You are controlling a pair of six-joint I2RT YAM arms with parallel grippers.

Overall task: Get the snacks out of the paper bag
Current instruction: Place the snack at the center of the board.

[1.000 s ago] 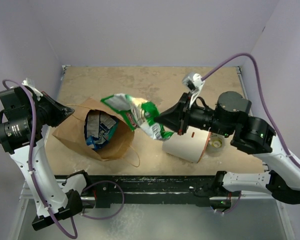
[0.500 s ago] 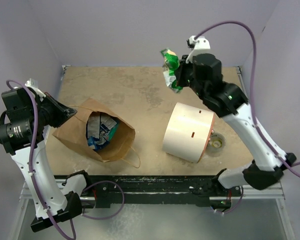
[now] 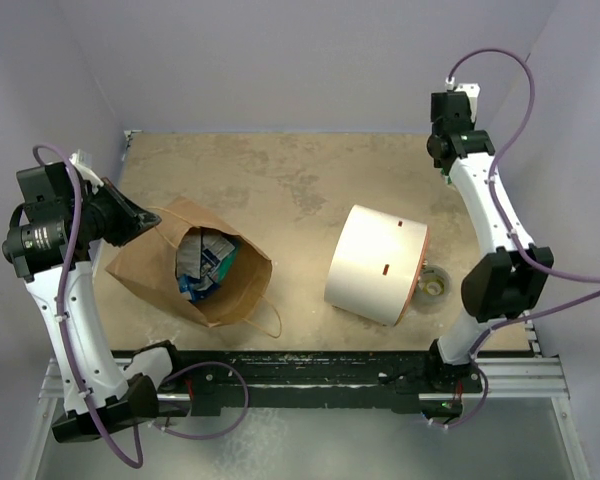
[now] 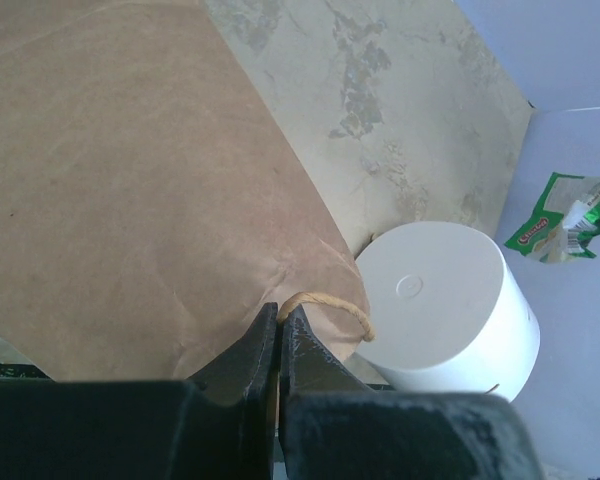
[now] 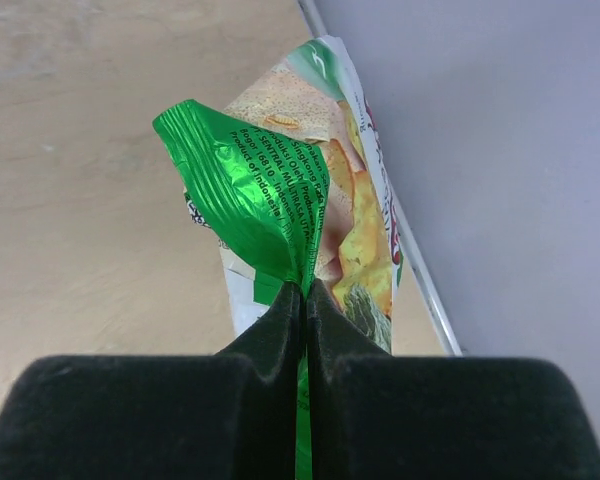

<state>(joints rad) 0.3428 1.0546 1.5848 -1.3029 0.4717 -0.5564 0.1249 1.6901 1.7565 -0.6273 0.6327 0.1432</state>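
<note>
The brown paper bag (image 3: 145, 272) lies on its side at the left, mouth towards the middle. Blue and silver snacks (image 3: 202, 262) show inside its opening. My left gripper (image 4: 280, 312) is shut on the bag's twisted paper handle (image 4: 332, 301) at the upper rim, and the top view shows the left gripper (image 3: 150, 220) there too. Over the table's far right corner, beside the wall, my right gripper (image 5: 306, 287) is shut on the top seal of a green snack packet (image 5: 280, 190). The left wrist view shows that packet (image 4: 560, 218) hanging against the wall.
A large white cylinder (image 3: 375, 265) with an orange rim lies on its side right of centre. A small clear tape roll (image 3: 435, 287) sits just right of it. Purple walls close in the table on three sides. The right arm (image 3: 485, 215) stretches along the right edge.
The right arm has swung the green packet from beside the bag down and over to the far right corner. The left gripper has kept its hold on the bag's handle.
</note>
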